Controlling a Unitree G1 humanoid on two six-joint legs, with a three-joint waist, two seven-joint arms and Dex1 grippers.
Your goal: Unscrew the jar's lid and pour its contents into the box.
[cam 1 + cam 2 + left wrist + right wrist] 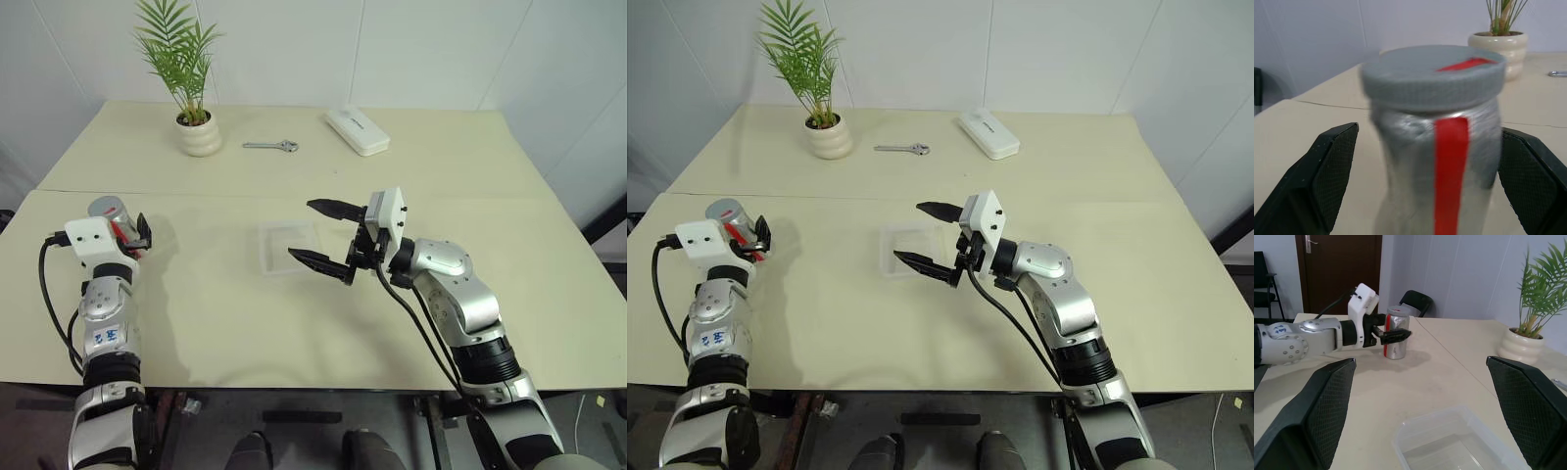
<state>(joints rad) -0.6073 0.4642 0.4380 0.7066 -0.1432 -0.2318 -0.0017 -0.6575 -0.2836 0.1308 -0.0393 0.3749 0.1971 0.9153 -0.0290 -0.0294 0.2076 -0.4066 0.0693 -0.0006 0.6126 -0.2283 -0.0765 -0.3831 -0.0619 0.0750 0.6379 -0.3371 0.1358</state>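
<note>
The jar (pixel 1442 147) stands upright near the left edge of the table (pixel 470 176), its grey lid (pixel 1432 73) screwed on and a red strip running down its side, with another red mark on the lid. The left gripper (pixel 137 235) sits around it with its two black fingers (pixel 1322 176) spread wide, one on each side of the jar and a gap showing between each finger and the jar wall, so nothing is gripped. The contents cannot be made out through the jar wall. The clear box (pixel 289 247) lies flat near the middle of the table, well apart from the jar. The right gripper (pixel 326 235) hangs just beside the box's right side, pointing toward the left, its fingers wide apart and holding nothing. Toward the far edge stand a potted plant (pixel 196 122) at the left, a small wrench (pixel 271 146) near the middle, and a white oblong case (pixel 358 130) to the right of it
</note>
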